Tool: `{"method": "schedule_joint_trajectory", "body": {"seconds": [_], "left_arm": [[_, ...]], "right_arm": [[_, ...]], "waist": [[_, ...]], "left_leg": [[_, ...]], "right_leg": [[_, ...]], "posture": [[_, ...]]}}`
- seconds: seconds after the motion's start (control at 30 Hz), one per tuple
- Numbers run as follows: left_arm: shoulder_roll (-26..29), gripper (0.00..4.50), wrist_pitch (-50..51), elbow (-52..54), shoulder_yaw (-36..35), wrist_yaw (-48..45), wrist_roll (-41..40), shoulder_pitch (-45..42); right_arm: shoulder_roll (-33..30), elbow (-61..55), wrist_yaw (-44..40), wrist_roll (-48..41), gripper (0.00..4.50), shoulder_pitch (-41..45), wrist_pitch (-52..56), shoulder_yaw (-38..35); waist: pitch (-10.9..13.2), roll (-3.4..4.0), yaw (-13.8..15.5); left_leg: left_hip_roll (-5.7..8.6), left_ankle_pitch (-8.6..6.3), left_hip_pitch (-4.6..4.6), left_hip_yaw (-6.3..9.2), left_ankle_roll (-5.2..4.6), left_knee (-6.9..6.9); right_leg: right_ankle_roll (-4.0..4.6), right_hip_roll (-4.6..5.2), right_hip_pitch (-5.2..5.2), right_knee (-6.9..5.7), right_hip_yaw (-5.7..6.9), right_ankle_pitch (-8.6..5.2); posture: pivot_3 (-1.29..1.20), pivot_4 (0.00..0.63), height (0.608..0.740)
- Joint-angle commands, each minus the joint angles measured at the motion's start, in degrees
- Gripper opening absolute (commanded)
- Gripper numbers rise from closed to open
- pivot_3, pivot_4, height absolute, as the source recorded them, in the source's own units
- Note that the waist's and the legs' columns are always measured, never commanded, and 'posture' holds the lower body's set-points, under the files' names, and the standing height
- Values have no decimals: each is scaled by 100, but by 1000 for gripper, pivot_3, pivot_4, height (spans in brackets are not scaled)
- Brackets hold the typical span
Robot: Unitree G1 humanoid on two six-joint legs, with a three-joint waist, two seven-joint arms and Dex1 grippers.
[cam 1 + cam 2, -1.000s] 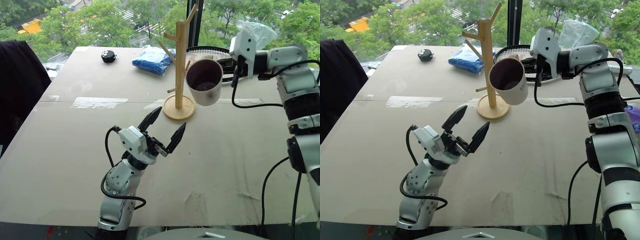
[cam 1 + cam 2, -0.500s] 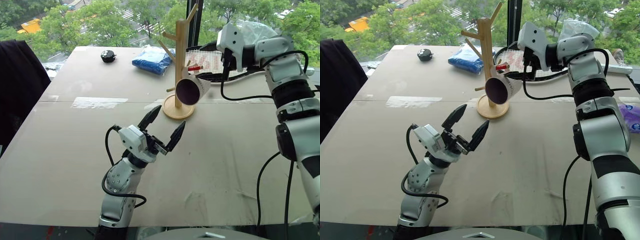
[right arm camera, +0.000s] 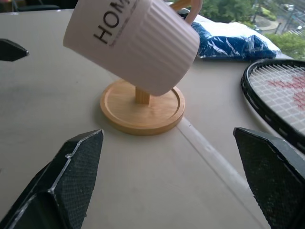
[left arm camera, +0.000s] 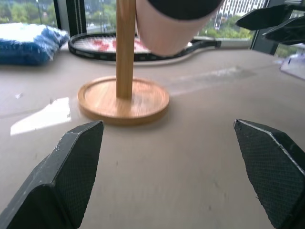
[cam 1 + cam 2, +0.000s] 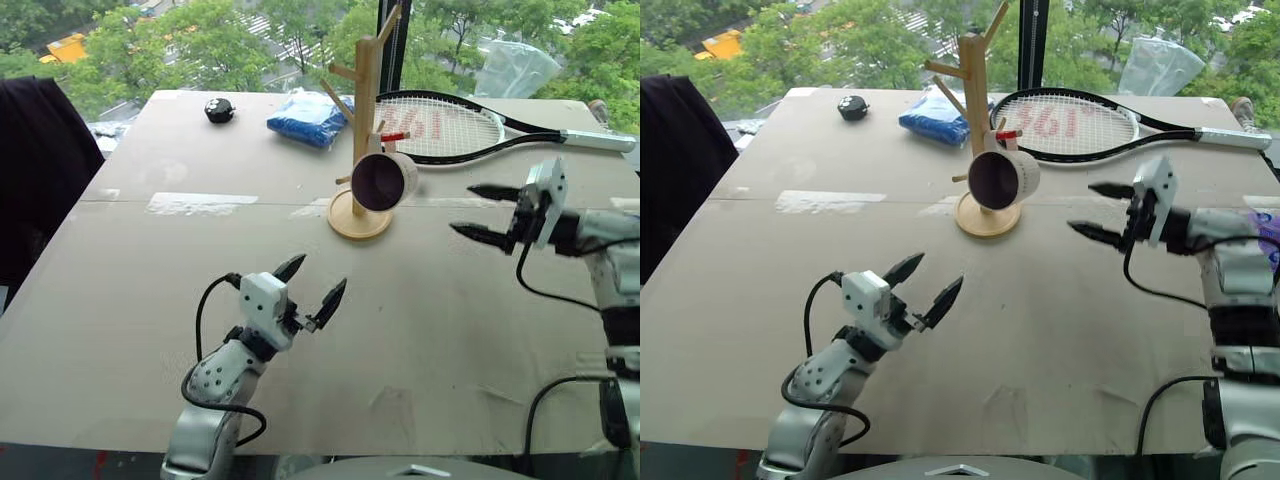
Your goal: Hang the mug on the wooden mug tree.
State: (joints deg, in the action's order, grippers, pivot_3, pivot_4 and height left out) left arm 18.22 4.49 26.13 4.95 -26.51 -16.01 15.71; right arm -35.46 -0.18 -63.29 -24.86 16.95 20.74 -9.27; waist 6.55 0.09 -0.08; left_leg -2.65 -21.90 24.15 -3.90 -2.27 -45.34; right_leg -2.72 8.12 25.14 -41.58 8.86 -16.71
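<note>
The cream mug (image 5: 382,180) with its dark inside hangs by its handle on a peg of the wooden mug tree (image 5: 364,110), tilted with its mouth toward me, above the round base (image 5: 357,222). In the right wrist view the mug (image 3: 136,40) shows its "HOME" lettering, over the base (image 3: 143,107). My right gripper (image 5: 482,210) is open and empty, apart from the mug, off to its right. My left gripper (image 5: 313,281) is open and empty, low over the table in front of the tree. The left wrist view shows the base (image 4: 124,98) and the mug's underside (image 4: 167,28).
A black tennis racket (image 5: 450,125) lies behind the tree at the right. A blue bag (image 5: 308,117) and a small black object (image 5: 219,110) sit at the back. A clear plastic bag (image 5: 515,68) is at the far right. A dark cloth (image 5: 35,170) hangs off the table's left edge.
My right gripper let go of the mug, which now hangs on the peg, and drew back down and to the right. My left gripper sank toward the table.
</note>
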Motion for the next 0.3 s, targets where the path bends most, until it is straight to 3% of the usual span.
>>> {"method": "schedule_joint_trajectory", "body": {"seconds": [0.03, 0.3], "left_arm": [[143, 4500, 41, 186, 8, -52, 100, 279], [365, 4500, -16, -59, -101, -226, 172, 696]], "right_arm": [[382, -1137, 731, -167, 4415, -1500, -90, -459], [1003, -1330, 1142, 192, 4415, -3246, -1564, -497]], "waist": [[2, 0, 36], [3, -5, 73]], "left_leg": [[1, 0, -4, -4, 0, 2], [-2, -7, -42, -8, -10, 3]], "right_leg": [[0, 2, 0, -1, -5, 0], [0, -11, -1, -24, -31, 8]], "posture": [[0, 150, 654], [0, 150, 654]]}}
